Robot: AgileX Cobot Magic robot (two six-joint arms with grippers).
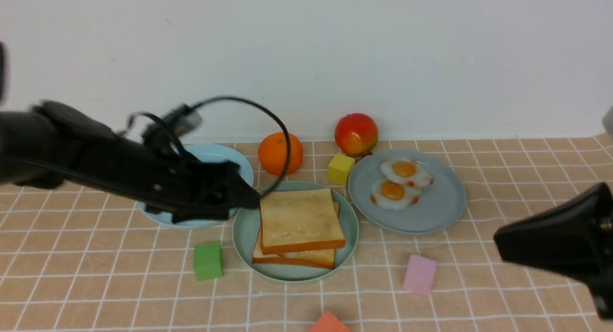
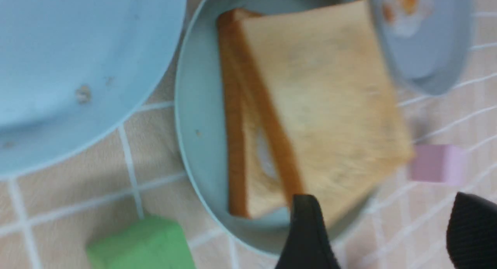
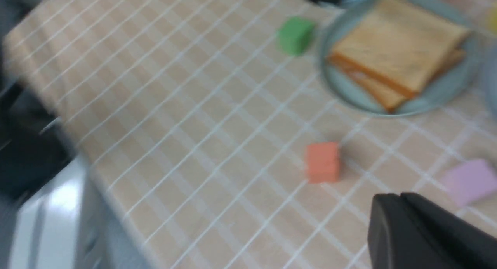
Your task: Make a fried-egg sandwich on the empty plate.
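Observation:
The teal-green plate point(image 1: 244, 236) sits mid-table and holds the sandwich: a top toast slice point(image 1: 299, 219) lies askew on a lower slice point(image 1: 306, 259). In the left wrist view the plate point(image 2: 194, 144) and both slices point(image 2: 330, 98) show, with a white patch point(image 2: 265, 154) between them. My left gripper point(image 1: 249, 198) is open and empty at the plate's left rim; its fingertips point(image 2: 306, 222) stand wide apart. My right gripper point(image 1: 503, 238) is shut and empty, held high at the right, away from the plate; it shows shut in its wrist view point(image 3: 400, 203).
A grey-blue plate point(image 1: 431, 212) to the right holds two fried eggs point(image 1: 404, 171). A sky-blue plate point(image 1: 215, 154) lies under my left arm. An orange point(image 1: 280, 153), an apple point(image 1: 356, 134) and yellow point(image 1: 341, 169), green point(image 1: 208, 261), pink point(image 1: 420, 273) and orange-red point(image 1: 328, 323) cubes lie around.

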